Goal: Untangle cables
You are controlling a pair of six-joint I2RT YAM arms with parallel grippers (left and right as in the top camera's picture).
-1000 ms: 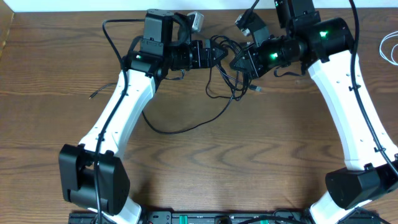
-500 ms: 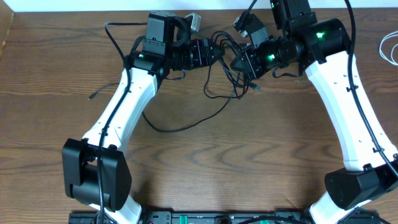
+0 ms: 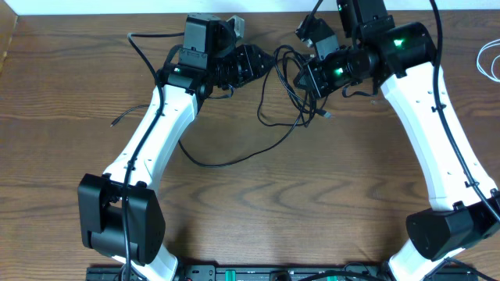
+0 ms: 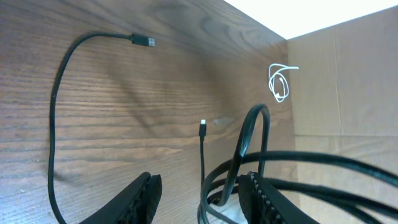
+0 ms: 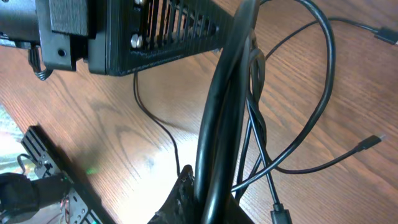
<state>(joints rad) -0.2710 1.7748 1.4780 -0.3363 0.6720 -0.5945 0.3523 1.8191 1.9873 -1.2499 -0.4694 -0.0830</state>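
One wooden table [image 3: 250, 203]. Two white robot arms stand on it: the left arm [image 3: 148, 140] based at eight o'clock and the right arm [image 3: 437, 133] at four o'clock. There are two grippers, one per arm: the left gripper [image 3: 268, 64] and the right gripper [image 3: 298, 76]. One tangle of black cables [image 3: 285, 94] sits at one o'clock; its strands cannot be counted. Two loose ends show from above: a plug tip [image 3: 117, 119] at nine o'clock and a second plug tip [image 3: 324, 115] at two o'clock. One white cable [image 3: 488, 62] lies far out at two o'clock.
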